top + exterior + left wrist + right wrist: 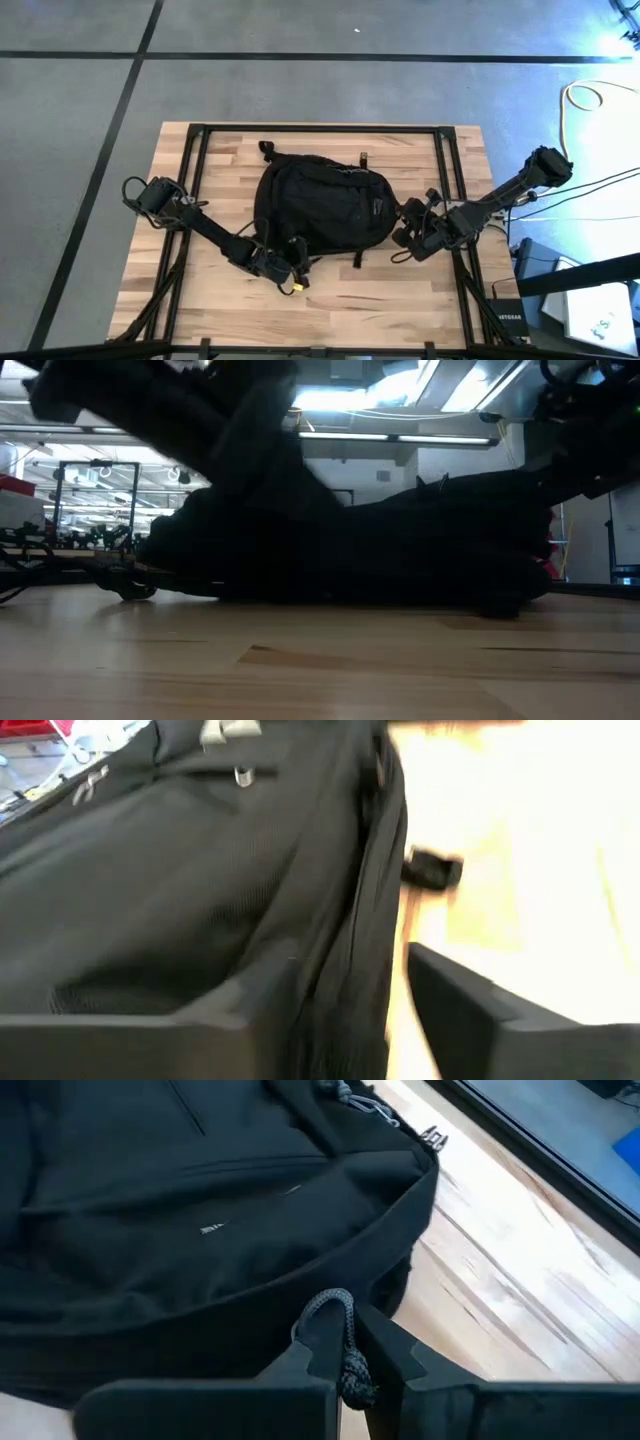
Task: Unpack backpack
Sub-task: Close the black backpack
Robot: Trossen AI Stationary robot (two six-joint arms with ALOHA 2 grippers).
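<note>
- Backpack [320,205] lies flat in the middle of the counter [200,300], apparently zipped; nothing of its contents is out yet, so I judge the unpacking barely begun.
- Right gripper [345,1355] is at the bag's right edge, jaws pressed together on a cord loop [335,1305].
- Left gripper [350,1010] sits at the bag's lower left edge, jaws spread, straddling a fold of fabric without gripping it.

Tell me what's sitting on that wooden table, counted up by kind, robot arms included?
Backpack: 1, black, lying flat mid-table.
Robot arms: 2. The left gripper is at the bag's near-left edge, the right gripper at its right side, shut on a cord loop.
Total: 3.
</note>
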